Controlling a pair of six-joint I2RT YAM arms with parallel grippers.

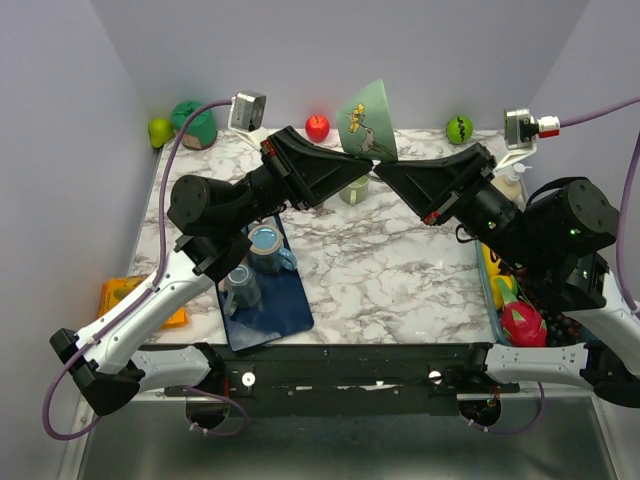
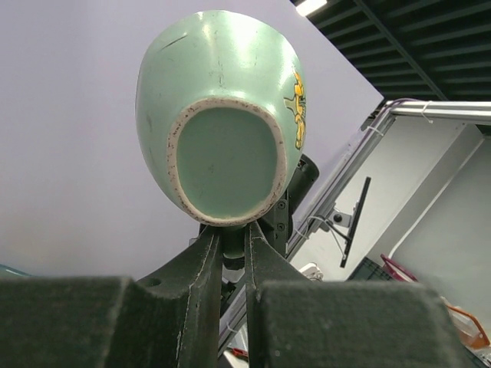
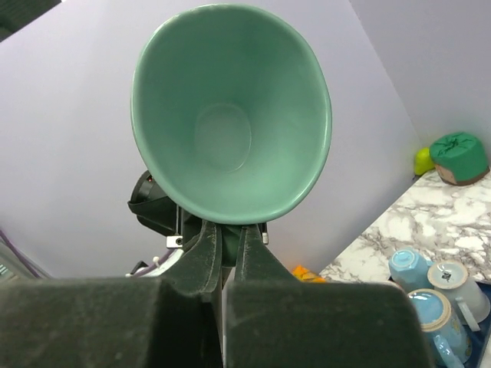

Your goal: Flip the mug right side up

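The mug [image 1: 368, 122] is pale green with a bird picture and is held in the air above the far middle of the table, tipped on its side. My left gripper [image 1: 357, 160] and right gripper [image 1: 386, 170] meet under it, and both are shut on its handle. In the left wrist view the mug's [image 2: 222, 115] unglazed base faces the camera above the left gripper [image 2: 234, 239]. In the right wrist view the mug's [image 3: 230, 115] open mouth faces the camera above the right gripper [image 3: 230, 230]. The handle is mostly hidden between the fingers.
A blue tray [image 1: 285, 315] at the left front holds two blue mugs [image 1: 268, 246] [image 1: 242, 286]. A small cup [image 1: 354, 191] stands under the grippers. A red apple [image 1: 317, 127], a green ball [image 1: 459, 128] and a green cap [image 1: 195, 124] sit along the back. A fruit bin [image 1: 520, 320] is at the right.
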